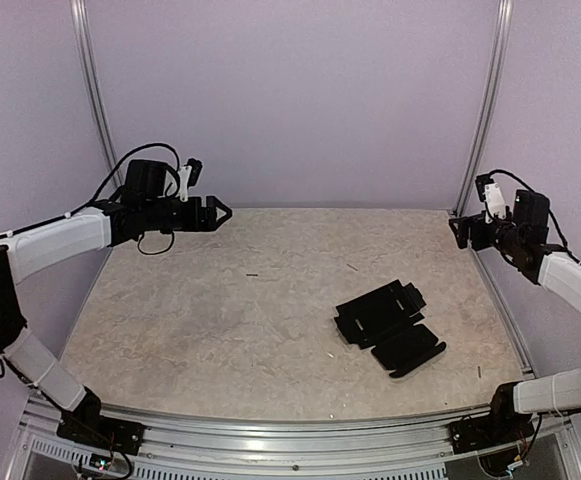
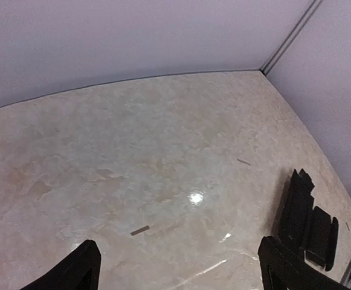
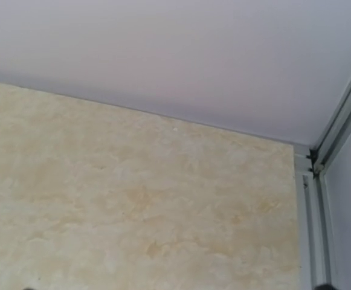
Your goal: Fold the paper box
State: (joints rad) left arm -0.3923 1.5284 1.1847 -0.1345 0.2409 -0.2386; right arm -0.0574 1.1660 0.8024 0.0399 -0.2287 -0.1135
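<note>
The paper box (image 1: pixel 390 325) is a matte black flat cardboard piece with flaps and slots, lying unfolded on the table right of centre. It also shows at the right edge of the left wrist view (image 2: pixel 305 220). My left gripper (image 1: pixel 225 212) is open and empty, held high over the far left of the table, well away from the box; its two dark fingertips (image 2: pixel 86 269) stand wide apart. My right gripper (image 1: pixel 458 232) hovers at the far right edge, above and behind the box. Its view shows only bare table, with fingertips barely peeking in at the bottom corners, far apart.
The beige marbled table (image 1: pixel 220 310) is enclosed by pale walls with metal posts (image 1: pixel 485 110) at the back corners. A small dark sliver (image 1: pixel 252 274) lies on the table, also in the left wrist view (image 2: pixel 140 230). A metal rail (image 1: pixel 290 440) runs along the near edge.
</note>
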